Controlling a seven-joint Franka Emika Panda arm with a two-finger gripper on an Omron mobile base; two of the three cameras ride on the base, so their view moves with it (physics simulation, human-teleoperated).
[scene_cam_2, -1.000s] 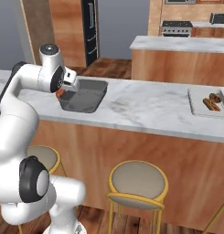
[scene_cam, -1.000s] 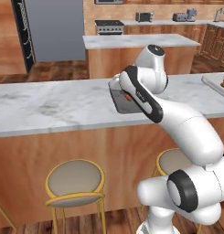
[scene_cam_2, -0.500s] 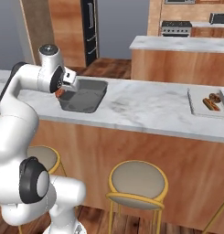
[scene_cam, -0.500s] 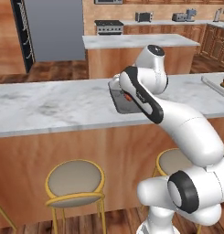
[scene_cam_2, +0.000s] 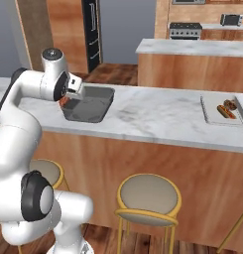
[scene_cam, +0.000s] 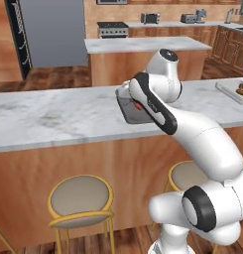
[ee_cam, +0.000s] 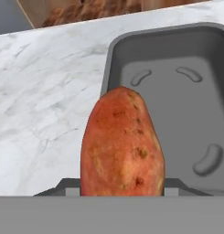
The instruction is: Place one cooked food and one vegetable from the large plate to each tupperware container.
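Claw (ee_cam: 122, 189) is closed on the red-orange vegetable (ee_cam: 122, 146), which we see held just above the marble tabletop (ee_cam: 45, 100), at the rim of the dark grey container (ee_cam: 186, 105). Far right, the pale container (scene_cam_2: 212, 111) holds a hot dog (scene_cam_2: 226, 111).

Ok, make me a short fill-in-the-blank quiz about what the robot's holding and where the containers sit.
1. The gripper is shut on a red-orange ____.
2. Beneath it on the marble counter sits the dark grey ____.
3. The pale tray far along the counter holds a ____ in a bun.

Missing words: vegetable; container; sausage
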